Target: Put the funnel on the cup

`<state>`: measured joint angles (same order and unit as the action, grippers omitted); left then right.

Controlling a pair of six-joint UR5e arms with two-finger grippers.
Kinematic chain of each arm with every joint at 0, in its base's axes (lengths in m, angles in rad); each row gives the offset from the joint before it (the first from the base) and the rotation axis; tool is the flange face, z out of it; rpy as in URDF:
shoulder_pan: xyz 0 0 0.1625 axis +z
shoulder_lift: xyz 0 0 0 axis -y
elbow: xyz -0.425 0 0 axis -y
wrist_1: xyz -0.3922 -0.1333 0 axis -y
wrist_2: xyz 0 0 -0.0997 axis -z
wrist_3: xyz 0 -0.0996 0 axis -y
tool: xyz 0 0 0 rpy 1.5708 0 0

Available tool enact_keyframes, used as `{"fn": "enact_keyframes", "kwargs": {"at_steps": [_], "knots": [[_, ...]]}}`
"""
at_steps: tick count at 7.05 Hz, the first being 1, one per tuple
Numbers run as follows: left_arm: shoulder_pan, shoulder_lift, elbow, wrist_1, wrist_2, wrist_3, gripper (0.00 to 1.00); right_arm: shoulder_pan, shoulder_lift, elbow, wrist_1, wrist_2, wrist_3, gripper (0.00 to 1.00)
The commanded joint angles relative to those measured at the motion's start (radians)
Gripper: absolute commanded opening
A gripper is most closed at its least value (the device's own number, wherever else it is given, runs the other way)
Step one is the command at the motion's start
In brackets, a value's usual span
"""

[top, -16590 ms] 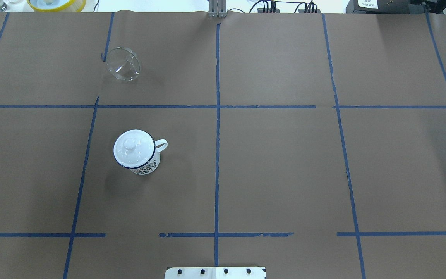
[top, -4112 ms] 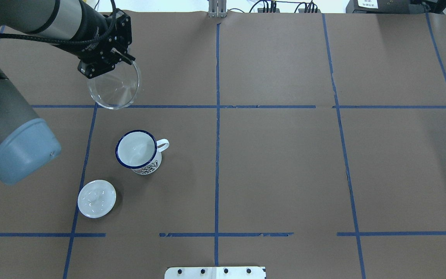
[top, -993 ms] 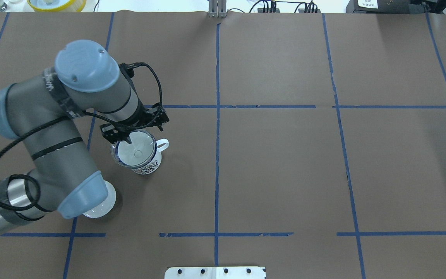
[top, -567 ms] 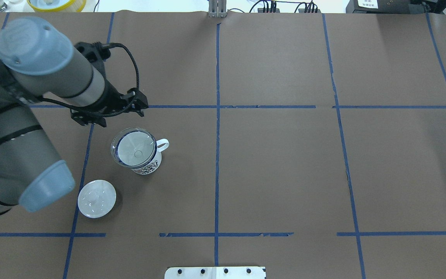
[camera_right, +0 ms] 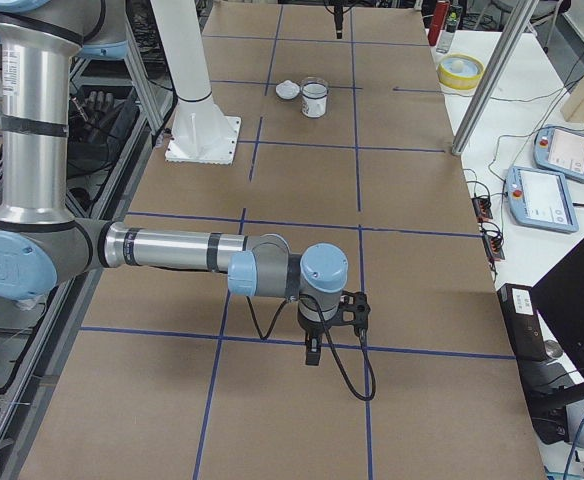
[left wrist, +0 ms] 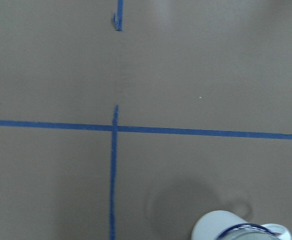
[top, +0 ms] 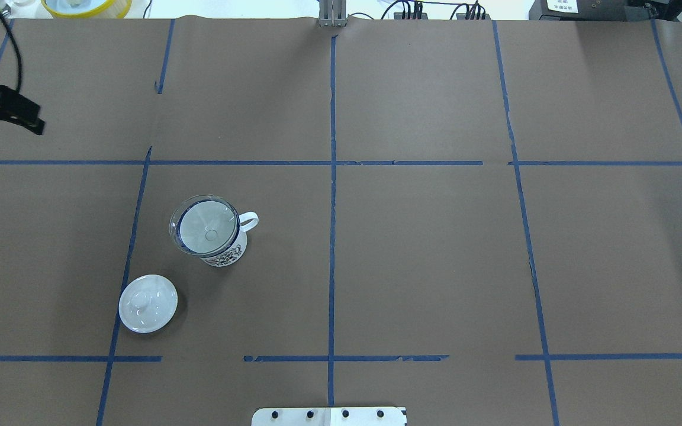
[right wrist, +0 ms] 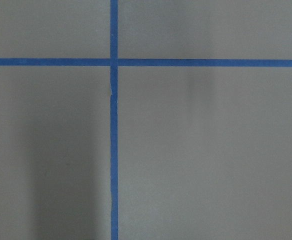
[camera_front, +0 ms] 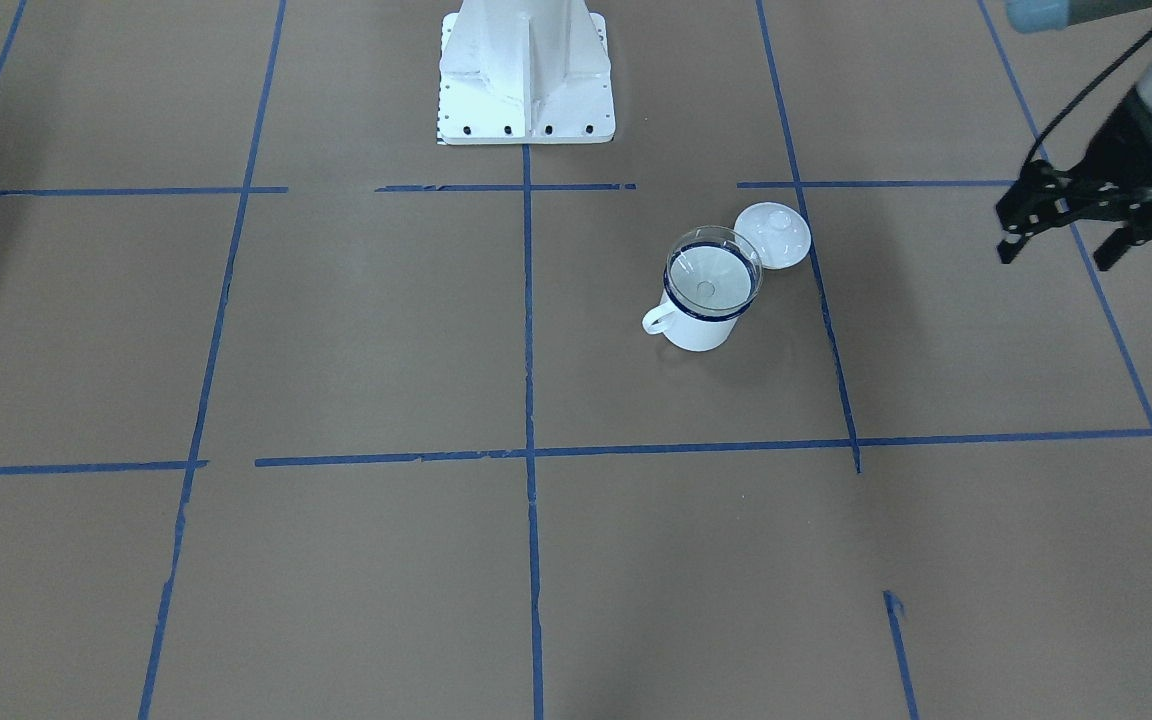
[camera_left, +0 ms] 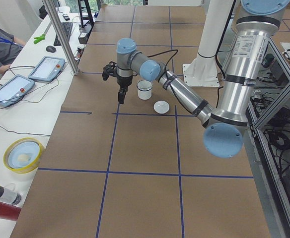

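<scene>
Funnel [top: 206,231] is sitting in enamel mug [top: 225,255], looking light, slippery, rim-grip best; left tool [camera_front: 1051,255] hanging fingers-apart, upper right.

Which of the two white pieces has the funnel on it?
The cup, blue-rimmed with a handle; the funnel sits in its mouth. The knobbed lid lies bare beside it.

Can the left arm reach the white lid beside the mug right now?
Probably yes. The lid lies uncovered, apart from the cup, with nothing above it, and the left gripper hangs open on that side.
</scene>
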<state>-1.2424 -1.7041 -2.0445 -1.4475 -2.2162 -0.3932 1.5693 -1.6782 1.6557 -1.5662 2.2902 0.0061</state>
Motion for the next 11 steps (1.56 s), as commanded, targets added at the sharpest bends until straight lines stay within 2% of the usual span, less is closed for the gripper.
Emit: {"fn": "enact_keyframes", "kwargs": {"at_steps": [1, 2, 3, 4, 5, 11], "knots": [[-0.212, 0.142, 0.094, -0.025, -0.060, 0.390, 1.00, 0.000, 0.000, -0.001, 0.000, 0.000, 0.000, 1.00], [-0.300, 0.188, 0.169, -0.034, -0.089, 0.516, 1.00, 0.000, 0.000, -0.001, 0.000, 0.000, 0.000, 1.00], [-0.325, 0.242, 0.212, -0.033, -0.091, 0.517, 1.00, 0.000, 0.000, 0.001, 0.000, 0.000, 0.000, 1.00], [-0.351, 0.279, 0.262, -0.034, -0.146, 0.524, 1.00, 0.000, 0.000, 0.000, 0.000, 0.000, 0.000, 1.00], [-0.371, 0.281, 0.274, -0.034, -0.199, 0.528, 1.00, 0.000, 0.000, -0.001, 0.000, 0.000, 0.000, 1.00], [-0.373, 0.265, 0.288, -0.030, -0.184, 0.521, 1.00, 0.000, 0.000, 0.001, 0.000, 0.000, 0.000, 1.00]]}}
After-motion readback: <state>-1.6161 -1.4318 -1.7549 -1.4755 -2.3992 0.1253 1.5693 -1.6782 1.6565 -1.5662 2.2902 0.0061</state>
